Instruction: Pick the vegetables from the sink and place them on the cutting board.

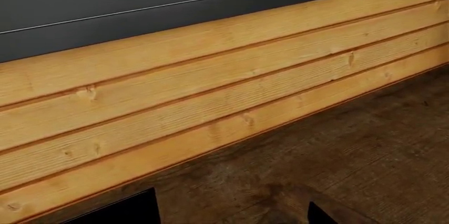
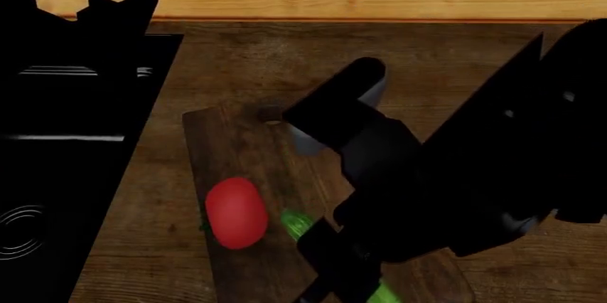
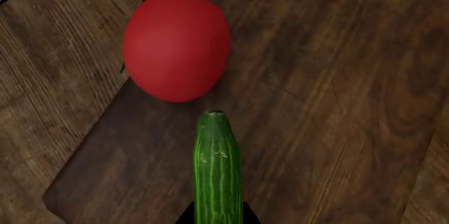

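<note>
The right wrist view alone shows the cucumber (image 3: 217,169) close up: it runs out from between the two dark fingertips (image 3: 186,216) of the right gripper (image 3: 217,219), which pinch its near end narrowly, and its far tip stops just short of the tomato (image 3: 176,45). Both lie over the cutting board (image 3: 329,92), the tomato near one long edge. In the head view the right arm hides most of the cucumber (image 2: 297,223), leaving a green stub beside the tomato (image 2: 235,212) and a scrap lower down; the gripper (image 2: 328,264) itself is a black mass there.

Beyond the tomato the cutting board (image 2: 227,153) reaches bare to its round hole, with open worktop (image 2: 237,61) around it. The sink (image 2: 57,196) borders the worktop at the left, a little apart from the board.

The left wrist view shows plank wall (image 1: 210,92), a dark panel and worktop (image 1: 365,150), and the left gripper's two dark fingertips wide apart at the bottom edge.
</note>
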Robot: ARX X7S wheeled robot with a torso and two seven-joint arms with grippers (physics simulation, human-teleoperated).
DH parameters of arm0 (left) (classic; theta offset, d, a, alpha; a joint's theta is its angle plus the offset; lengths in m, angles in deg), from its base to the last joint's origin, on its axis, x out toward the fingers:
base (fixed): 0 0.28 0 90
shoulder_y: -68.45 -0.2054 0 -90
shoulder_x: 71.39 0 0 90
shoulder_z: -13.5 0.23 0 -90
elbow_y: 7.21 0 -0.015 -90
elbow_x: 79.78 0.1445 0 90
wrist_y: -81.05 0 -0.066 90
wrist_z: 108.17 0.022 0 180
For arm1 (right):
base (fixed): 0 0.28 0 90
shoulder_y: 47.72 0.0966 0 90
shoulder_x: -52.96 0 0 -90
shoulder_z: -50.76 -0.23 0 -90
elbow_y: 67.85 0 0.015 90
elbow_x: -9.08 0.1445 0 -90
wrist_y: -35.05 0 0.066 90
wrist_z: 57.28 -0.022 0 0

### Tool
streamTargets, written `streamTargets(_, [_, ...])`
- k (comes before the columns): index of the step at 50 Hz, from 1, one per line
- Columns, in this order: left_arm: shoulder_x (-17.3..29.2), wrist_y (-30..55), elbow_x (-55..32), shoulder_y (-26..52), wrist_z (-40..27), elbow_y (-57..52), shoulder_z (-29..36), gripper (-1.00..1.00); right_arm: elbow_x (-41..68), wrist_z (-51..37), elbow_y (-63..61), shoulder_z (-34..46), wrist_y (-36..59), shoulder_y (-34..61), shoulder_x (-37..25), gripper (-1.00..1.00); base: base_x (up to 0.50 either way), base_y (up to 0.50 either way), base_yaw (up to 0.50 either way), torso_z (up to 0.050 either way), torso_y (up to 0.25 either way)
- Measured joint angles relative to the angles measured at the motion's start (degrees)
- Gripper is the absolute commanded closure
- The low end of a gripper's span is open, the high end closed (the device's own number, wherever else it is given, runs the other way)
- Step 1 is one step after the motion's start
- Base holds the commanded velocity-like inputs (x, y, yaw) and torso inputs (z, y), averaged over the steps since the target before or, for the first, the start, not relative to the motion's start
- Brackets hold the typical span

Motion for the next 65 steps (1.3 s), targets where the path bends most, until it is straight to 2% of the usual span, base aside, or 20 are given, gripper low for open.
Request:
streamTargets(25, [0.04,0.08,-0.21,0.12,-0.24,0.02,0.07,-1.0,0.85,-2.63,-1.79,0.32,-1.65,-2.29,-0.53,1.0,0.0,0.0,0.0,0.0,0.0])
streamTargets(26, [0.05,0.08,-0.22,0.11,-0.24,0.03,0.08,-1.0,0.82,-2.66,-1.85,0.32,-1.68,-2.33,-0.53,-1.0,0.0,0.0,0.0,0.0,0.0])
streamTargets(45, [0.09,0.04,-0.25,0.17,-0.34,0.08,0.16,-1.0,1.04,-1.48,-2.23,0.77,-1.33,-1.63,-0.59,-1.0,0.0,0.0,0.0,0.0,0.0])
streamTargets(65, [0.01,-0.61,0.57,0.57,-0.07,0.39,0.21,-1.0,1.5,-0.35,-0.26,-2.03,-0.22,6.53,-2.41,-1.0,0.0,0.0,0.0,0.0,0.0])
